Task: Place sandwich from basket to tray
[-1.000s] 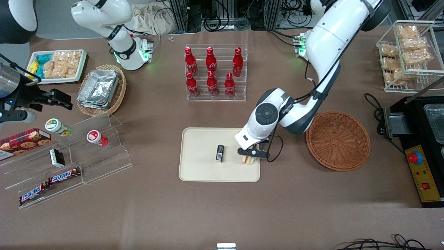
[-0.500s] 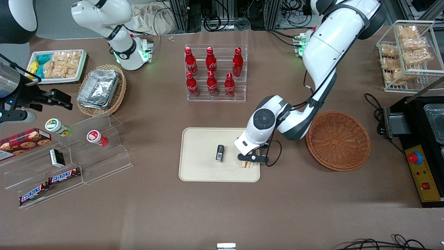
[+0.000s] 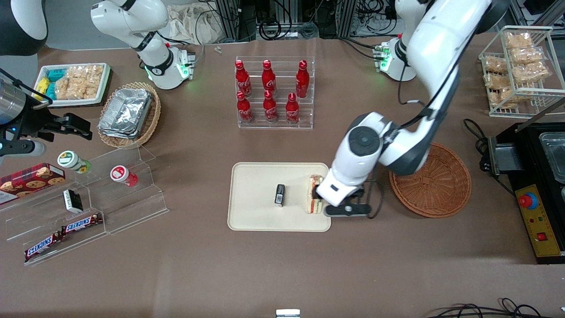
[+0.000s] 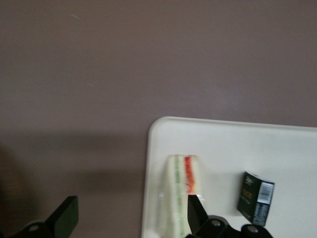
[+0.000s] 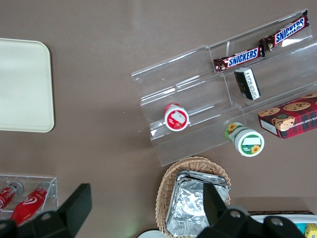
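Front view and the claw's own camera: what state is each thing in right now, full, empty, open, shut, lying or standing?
Sandwich: lying on the tray near its edge, released.
Tray: holds the sandwich and a small dark box.
Basket: empty.
Claw: open, above the tray's edge, holding nothing.
Bottles: six, upright in their rack.

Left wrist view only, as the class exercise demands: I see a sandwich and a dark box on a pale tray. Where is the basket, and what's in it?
Observer: The basket sits beside the tray, toward the working arm's end of the table. Nothing lies in it.
Operator: Anything else on the tray?
Observer: Only the sandwich and the box. The open pincer hangs over the tray's rim nearest the basket.
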